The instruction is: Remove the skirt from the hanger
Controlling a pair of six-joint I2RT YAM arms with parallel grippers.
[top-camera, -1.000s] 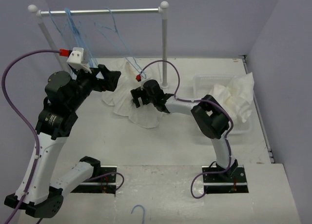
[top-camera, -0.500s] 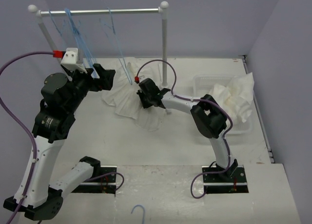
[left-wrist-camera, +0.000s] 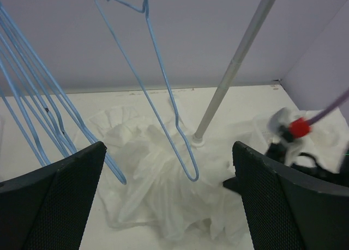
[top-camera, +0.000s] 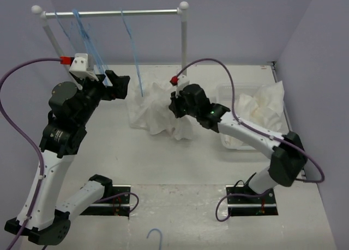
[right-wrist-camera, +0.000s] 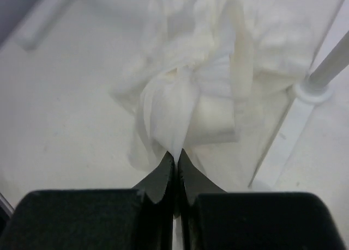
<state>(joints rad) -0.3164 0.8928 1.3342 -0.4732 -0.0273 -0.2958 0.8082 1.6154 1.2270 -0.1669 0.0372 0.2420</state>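
Note:
The white ruffled skirt [top-camera: 154, 109] lies heaped on the table below the rail. My right gripper [top-camera: 175, 105] is shut on a bunched fold of it [right-wrist-camera: 175, 152], and the fabric [right-wrist-camera: 188, 92] fans out ahead of the closed jaws. The light-blue hanger [top-camera: 134, 49] hangs from the rail. Its lower loop [left-wrist-camera: 190, 172] dangles in front of the skirt [left-wrist-camera: 158, 201], and no fabric visibly hangs on it. My left gripper [top-camera: 117, 82] is open at the skirt's left, and its wide-apart fingers [left-wrist-camera: 54, 203] frame the heap.
The silver rail [top-camera: 109, 12] rests on white posts [top-camera: 184, 48], with several more blue hangers [top-camera: 82, 37] at its left end. A clear bin [top-camera: 272, 144] of white cloths stands at the right. One loose blue hanger [top-camera: 155, 236] lies at the near edge.
My right gripper closed on the skirt and drew it up and to the right as its arm swung right. The hanger swung back to the left. The left gripper barely moved.

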